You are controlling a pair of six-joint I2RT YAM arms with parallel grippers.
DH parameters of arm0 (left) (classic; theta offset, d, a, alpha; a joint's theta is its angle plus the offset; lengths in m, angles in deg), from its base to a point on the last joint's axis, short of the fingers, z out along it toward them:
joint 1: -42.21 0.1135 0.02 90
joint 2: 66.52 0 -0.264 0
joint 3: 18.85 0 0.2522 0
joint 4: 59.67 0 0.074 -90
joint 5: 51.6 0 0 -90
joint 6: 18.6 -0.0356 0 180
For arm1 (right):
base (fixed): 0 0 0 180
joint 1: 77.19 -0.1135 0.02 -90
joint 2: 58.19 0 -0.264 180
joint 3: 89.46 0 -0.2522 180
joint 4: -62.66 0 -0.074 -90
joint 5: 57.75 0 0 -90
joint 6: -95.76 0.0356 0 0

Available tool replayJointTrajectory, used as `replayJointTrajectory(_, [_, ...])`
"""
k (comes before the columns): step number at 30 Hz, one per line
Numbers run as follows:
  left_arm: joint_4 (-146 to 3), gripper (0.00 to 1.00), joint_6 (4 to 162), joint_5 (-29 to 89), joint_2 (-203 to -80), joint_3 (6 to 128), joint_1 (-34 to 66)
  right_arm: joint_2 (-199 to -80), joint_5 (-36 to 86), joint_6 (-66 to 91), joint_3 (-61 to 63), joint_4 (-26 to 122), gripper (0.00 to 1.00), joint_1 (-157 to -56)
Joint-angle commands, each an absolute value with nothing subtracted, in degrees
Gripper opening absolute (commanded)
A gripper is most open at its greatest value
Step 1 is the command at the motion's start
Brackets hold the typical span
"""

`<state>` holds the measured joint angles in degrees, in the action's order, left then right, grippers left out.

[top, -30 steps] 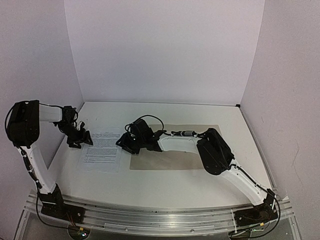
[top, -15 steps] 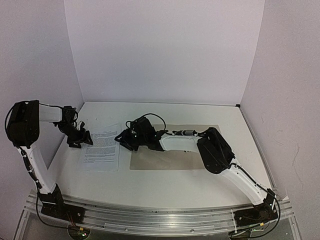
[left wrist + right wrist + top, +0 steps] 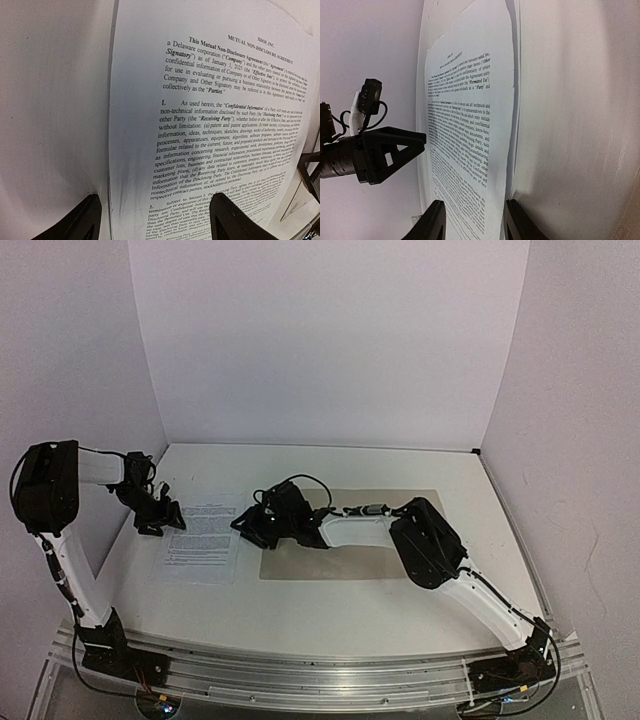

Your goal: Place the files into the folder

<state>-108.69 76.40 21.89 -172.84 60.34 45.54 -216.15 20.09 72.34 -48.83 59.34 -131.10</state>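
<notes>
— Overhead, white tabletop (image 3: pixel 300 612): where are the files (image 3: pixel 203 540)?
— Flat, near its left edge; folder (image 3: pixel 345 564) just beside, centre.
— Left wrist view?
— Left hand (image 3: pixel 155 212) wide, straddling the sheets' edge.
— Right wrist view?
— Right hand (image 3: pixel 474 216) half-spread over the opposite edge.

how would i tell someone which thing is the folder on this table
On the white table, look at the middle, under the right arm. The folder is the flat tan rectangle there; the printed sheets to its left are white with black text.
</notes>
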Motion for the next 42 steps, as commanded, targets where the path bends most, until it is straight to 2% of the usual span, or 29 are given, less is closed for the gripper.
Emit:
replayJointTrajectory(1, [-108.0,0.75,76.6,21.0,-173.1,58.5,45.7,-218.8,18.3,73.6,-50.7,59.9,0.4,-131.4])
replayJointTrajectory(11, [-107.7,0.73,76.4,19.7,-173.5,58.1,45.6,-220.0,15.3,77.2,-52.5,65.7,0.42,-131.7])
replayJointTrajectory(22, [-107.7,0.71,76.1,18.0,-173.3,57.9,45.7,-223.5,14.8,79.2,-54.7,67.0,0.26,-132.3])
replayJointTrajectory(28, [-107.8,0.71,76.0,18.6,-173.4,58.0,45.6,-220.1,16.0,77.1,-51.9,67.0,0.31,-132.3])
replayJointTrajectory(32, [-107.8,0.71,76.0,19.1,-173.5,58.0,45.6,-216.9,17.9,74.7,-50.0,66.3,0.4,-132.5])
replayJointTrajectory(42, [-107.7,0.71,76.0,19.4,-173.2,57.9,45.6,-213.3,24.7,67.8,-51.8,58.9,0.44,-133.6])
